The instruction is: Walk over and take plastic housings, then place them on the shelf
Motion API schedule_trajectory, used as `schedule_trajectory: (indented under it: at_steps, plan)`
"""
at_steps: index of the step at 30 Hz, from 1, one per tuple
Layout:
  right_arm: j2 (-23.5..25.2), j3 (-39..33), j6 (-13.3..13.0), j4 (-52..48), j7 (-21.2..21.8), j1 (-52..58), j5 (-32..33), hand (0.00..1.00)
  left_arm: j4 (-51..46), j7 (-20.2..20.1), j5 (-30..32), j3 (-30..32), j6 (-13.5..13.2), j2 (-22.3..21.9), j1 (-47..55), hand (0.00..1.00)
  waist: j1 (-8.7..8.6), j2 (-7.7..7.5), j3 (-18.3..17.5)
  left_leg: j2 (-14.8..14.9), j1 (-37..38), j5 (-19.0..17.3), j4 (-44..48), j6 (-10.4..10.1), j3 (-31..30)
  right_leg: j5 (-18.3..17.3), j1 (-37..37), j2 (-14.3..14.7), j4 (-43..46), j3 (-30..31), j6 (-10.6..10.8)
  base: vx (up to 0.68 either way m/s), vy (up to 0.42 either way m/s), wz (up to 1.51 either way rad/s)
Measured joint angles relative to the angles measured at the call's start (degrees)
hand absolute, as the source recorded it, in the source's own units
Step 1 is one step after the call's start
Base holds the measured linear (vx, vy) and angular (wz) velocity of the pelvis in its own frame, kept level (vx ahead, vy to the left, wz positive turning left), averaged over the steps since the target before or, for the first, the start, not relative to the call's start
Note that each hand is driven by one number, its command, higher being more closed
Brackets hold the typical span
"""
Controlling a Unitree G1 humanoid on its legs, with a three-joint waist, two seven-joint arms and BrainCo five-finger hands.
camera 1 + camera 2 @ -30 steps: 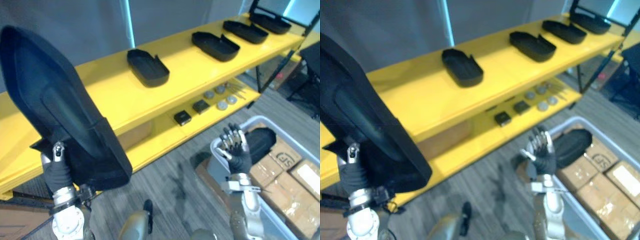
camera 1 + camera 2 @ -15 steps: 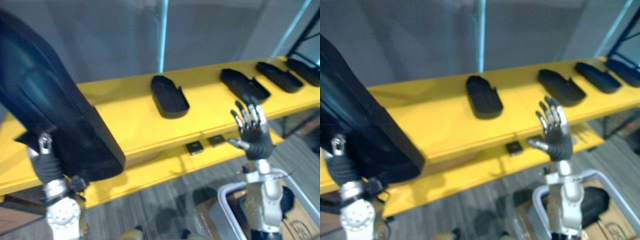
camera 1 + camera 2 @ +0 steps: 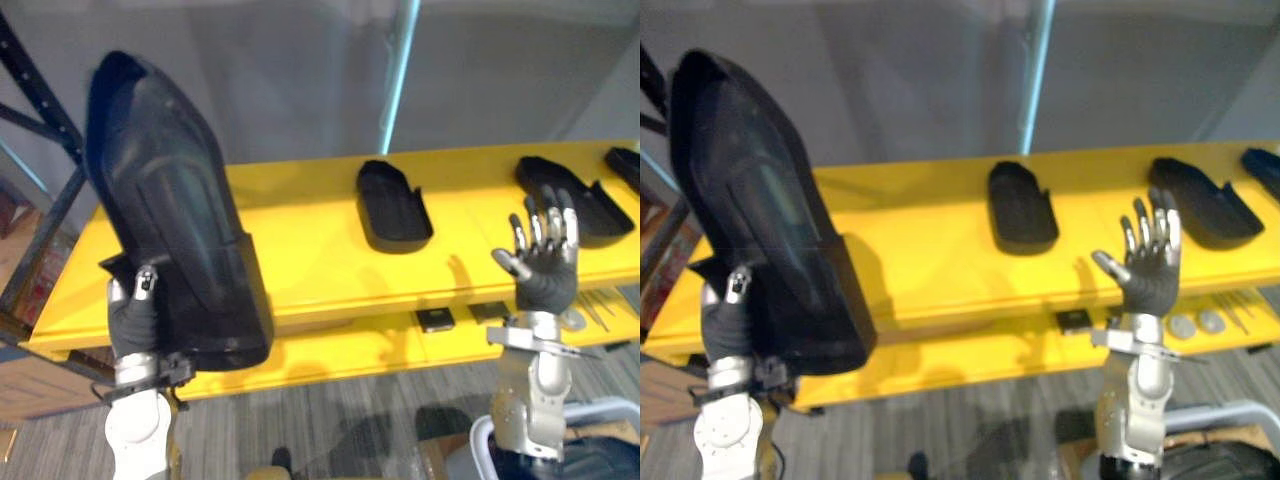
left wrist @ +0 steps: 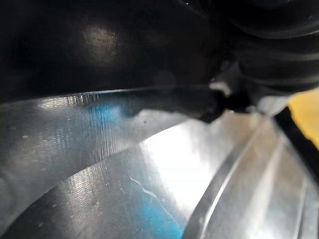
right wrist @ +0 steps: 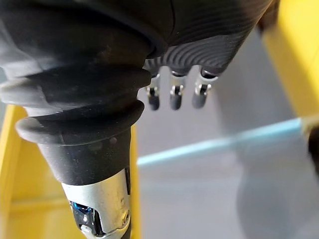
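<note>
In front of the yellow shelf (image 3: 300, 255), gripped upright in the left hand (image 3: 133, 315): a large black plastic housing (image 3: 175, 230), thumb across its lower edge, fingers hidden behind. Raised near the shelf's front edge, the right hand (image 3: 542, 270), fingers straight and spread, holding nothing. Lying flat on the top board: a second housing (image 3: 393, 205) and a third housing (image 3: 572, 195) further right.

Best to tip the held piece down flat and lower it onto the bare yellow stretch left of the second housing, well back from the front lip. Worth steadying the high end with the free right hand, as likely top-heavy in one grip. Let go only once fully seated.

No brand, label or writing legible on any housing, nor on the small parts (image 3: 435, 320) on the lower board.
</note>
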Motion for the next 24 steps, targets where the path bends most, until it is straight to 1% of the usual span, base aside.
schedule_trajectory:
  at_steps: [1,2,3,4,5,6,8,9,11,12,13,14,15,16,17,18,19,20,22,23,24]
  plan:
    - [0.21,-0.48,0.55,0.0,0.15,0.76,-0.37,0.0,0.76,-0.28,0.01,0.14,0.47,0.69,-1.06,1.0,-0.32,0.06,-0.03,-0.02,0.18,0.11,-0.01,0.16,0.57,0.03,-0.09,-0.04,-0.07,0.33,0.03,-0.01,0.03,-0.47]
    - [0.51,-1.53,1.4,0.0,0.46,2.15,-0.49,0.0,2.53,-0.9,0.03,0.45,1.81,1.98,-3.34,1.0,-1.31,0.16,-0.09,-0.03,0.55,0.08,-0.01,0.22,1.16,0.19,-0.11,-0.04,-0.17,1.2,0.25,-0.01,0.028,-0.28]
    - [0.54,-1.98,1.52,0.0,0.69,2.82,-0.6,0.0,3.67,-0.92,0.08,0.47,2.47,2.69,-4.46,1.0,-1.6,0.19,-0.1,0.01,0.79,0.06,-0.04,0.22,1.61,0.21,-0.21,-0.03,-0.17,1.45,0.27,0.0,0.023,-0.38]
    - [0.52,-3.02,1.58,0.0,1.58,3.87,-0.88,0.0,6.08,-0.94,0.23,0.63,3.9,3.89,-6.47,1.0,-2.45,0.31,-0.2,0.16,1.06,0.05,-0.05,0.24,2.68,0.42,-0.6,0.13,-0.24,2.78,0.59,0.0,0.015,-0.45]
    - [0.46,-4.29,1.57,0.0,3.19,4.5,-0.78,0.0,8.66,-0.85,0.21,0.66,5.52,5.04,-8.46,1.0,-3.09,0.48,-0.28,0.31,1.12,0.05,-0.05,0.24,3.76,0.55,-1.18,0.23,-0.36,3.57,0.73,-0.01,0.007,-0.45]
    - [0.4,-4.79,1.57,0.0,3.86,4.81,-0.72,0.0,10.22,-0.88,0.21,0.65,6.24,5.67,-9.58,1.0,-3.56,0.59,-0.34,0.37,1.1,0.05,-0.08,0.24,4.17,0.67,-1.49,0.3,-0.49,4.15,0.74,-0.01,0.005,-0.41]
    - [0.15,-5.44,1.59,0.0,7.46,6.29,-0.25,0.0,17.85,-0.82,0.24,0.59,9.59,8.16,-14.11,1.0,-5.09,1.39,-0.55,0.87,1.33,0.05,-0.1,0.22,5.68,1.49,-2.01,0.91,-0.89,5.83,0.43,-0.02,0.002,-0.34]
    - [0.12,-5.42,1.61,0.0,8.34,6.63,-0.22,0.0,19.58,-0.66,0.21,0.65,10.43,8.79,-15.06,1.0,-5.45,1.48,-0.6,1.02,1.51,0.05,-0.12,0.22,6.11,1.59,-2.08,1.02,-0.9,6.07,0.31,-0.02,-0.002,-0.36]
    - [0.02,-4.69,1.91,0.0,11.32,7.95,-0.2,0.0,27.1,0.07,0.19,0.6,13.1,11.72,-19.04,1.0,-6.07,1.76,-0.72,1.5,2.03,-0.02,-0.15,0.11,7.92,1.8,-2.75,1.58,-0.91,7.78,0.11,-0.04,-0.01,-0.39]
    - [-0.02,-4.6,2.08,0.0,11.75,8.19,-0.19,0.0,29.06,0.47,0.18,0.61,13.67,12.35,-20.13,1.0,-6.28,1.91,-0.69,1.66,2.02,0.0,-0.16,0.07,8.17,2.01,-2.88,1.76,-0.99,8.04,-0.05,-0.05,-0.012,-0.24]
    - [-0.08,-4.03,2.67,0.0,12.2,8.55,-0.06,0.0,32.79,1.39,0.12,0.71,15.0,13.68,-22.17,1.0,-7.04,2.08,-0.67,1.92,1.97,0.06,-0.17,-0.03,8.36,2.41,-2.89,2.06,-1.36,8.42,-0.14,-0.06,-0.009,-0.18]
    - [-0.28,-3.18,2.89,0.0,12.77,9.01,0.89,0.0,37.04,2.09,0.03,0.71,16.03,15.35,-24.44,1.0,-7.34,2.19,-0.69,2.11,1.97,0.06,-0.19,-0.08,8.96,2.42,-3.17,2.25,-1.58,8.99,-0.14,-0.06,-0.008,-0.22]
    - [-0.44,-2.84,2.91,0.0,12.84,9.15,0.97,0.0,38.96,2.62,-0.07,0.71,16.69,16.08,-25.43,1.0,-7.41,2.33,-0.76,2.23,1.89,0.05,-0.19,-0.08,9.52,2.44,-3.6,2.35,-1.57,9.24,-0.11,-0.06,-0.011,-0.3]
    - [-0.72,-2.37,2.94,0.0,12.86,9.37,1.32,0.0,42.67,3.48,-0.26,0.74,18.08,17.3,-27.5,1.0,-7.55,2.73,-0.64,2.42,1.76,0.08,-0.2,-0.09,10.04,2.76,-3.88,2.57,-1.86,9.71,-0.14,-0.06,-0.014,-0.21]
    - [-0.85,-2.29,3.34,0.0,12.83,9.92,2.15,0.0,45.87,3.91,-0.35,0.75,19.87,18.05,-29.47,1.0,-8.04,3.18,-0.81,2.53,1.59,0.11,-0.2,-0.1,10.05,2.94,-3.93,2.73,-2.08,9.73,-0.25,-0.04,-0.012,-0.12]
    - [-0.93,-2.14,3.56,0.0,12.84,10.14,2.23,0.0,47.38,4.15,-0.38,0.76,20.52,18.52,-30.21,1.0,-8.45,3.35,-0.92,2.6,1.55,0.15,-0.2,-0.14,10.09,2.98,-3.97,2.81,-2.13,9.78,-0.28,-0.02,-0.008,-0.05]
    - [-1.12,-1.77,4.06,0.0,12.85,10.38,2.46,0.0,50.09,4.8,-0.37,1.08,22.11,19.43,-31.63,1.0,-8.96,3.7,-1.14,2.78,1.52,0.39,-0.2,-0.52,10.45,3.07,-4.24,3.03,-2.12,10.24,-0.36,0.0,-0.006,-0.17]
    - [-1.46,-1.25,4.21,0.0,12.85,10.68,2.83,0.0,52.85,5.62,-0.28,1.31,23.76,20.47,-33.45,1.0,-9.1,4.03,-1.35,2.99,1.33,0.46,-0.2,-0.6,11.11,3.3,-4.86,3.31,-2.13,10.75,-0.51,0.0,-0.007,-0.18]
    - [-1.62,-0.91,4.58,0.01,12.83,10.97,3.08,0.0,56.13,5.84,-0.27,1.42,25.79,21.97,-36.38,1.0,-9.65,4.19,-1.33,3.0,0.99,0.71,-0.19,-0.76,11.13,3.54,-5.22,3.58,-2.17,10.82,-0.62,0.0,-0.006,-0.08]
    - [-1.67,-0.62,5.23,0.01,12.83,11.19,3.09,0.0,58.13,5.87,-0.25,1.66,27.33,23.1,-38.22,1.0,-10.01,4.18,-1.33,3.18,1.02,0.89,-0.18,-0.95,11.24,3.61,-5.31,3.81,-2.17,11.02,-0.71,0.0,-0.005,-0.03]
    - [-1.87,-0.32,5.46,0.01,12.83,11.29,3.1,0.0,59.21,5.91,-0.25,2.02,28.02,23.52,-39.04,1.0,-10.22,4.13,-1.36,3.29,1.03,0.91,-0.19,-0.99,11.29,3.61,-5.34,3.83,-2.19,11.4,-0.71,0.0,-0.002,-0.11]
